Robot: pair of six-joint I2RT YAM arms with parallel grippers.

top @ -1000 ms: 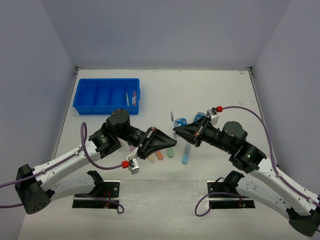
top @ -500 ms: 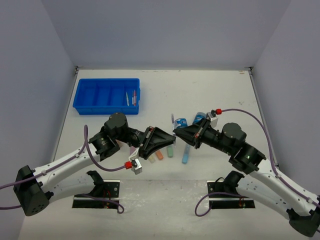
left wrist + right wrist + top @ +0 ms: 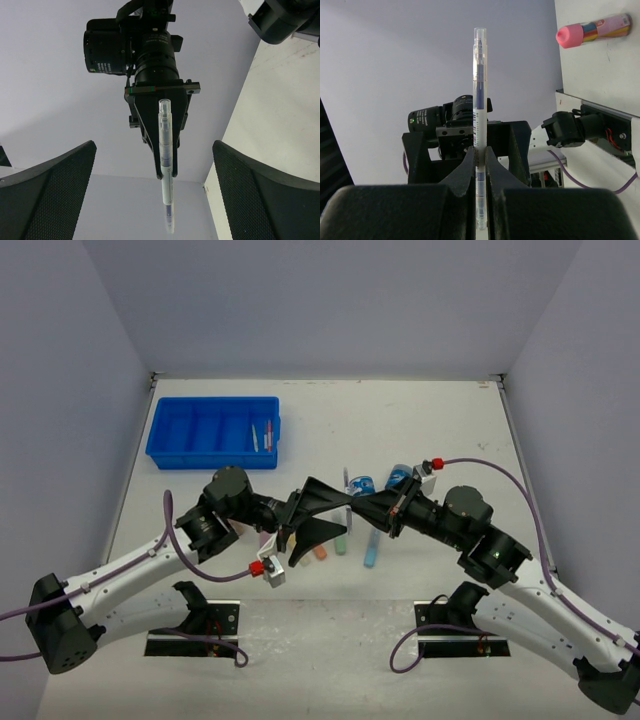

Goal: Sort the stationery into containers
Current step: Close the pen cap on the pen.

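There, the right tool (image 3: 480,156) pinched the slim, clear plastic pen (image 3: 479,85) between smooth black tips; the left tool (image 3: 345,510) stood spread wide, mesh-textured pads (image 3: 50,195) flanking it.

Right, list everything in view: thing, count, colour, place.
tray: one, bright blue, far left of the table.
pens: two, thin, in the tray's rightmost compartment.
held pen: one, clear with a blue core, level.
marker sticks: at least three, orange, green and blue, mid-table; others may be hidden by the left arm.
round tubs: two, blue, mid-table.
bottle: one, pink cap, standing upright on the table.
table: one, off-white.
walls: three, pale grey-purple, around the table.
left pincer: black, open, empty, facing the held pen.
right pincer: black, shut on the held pen.
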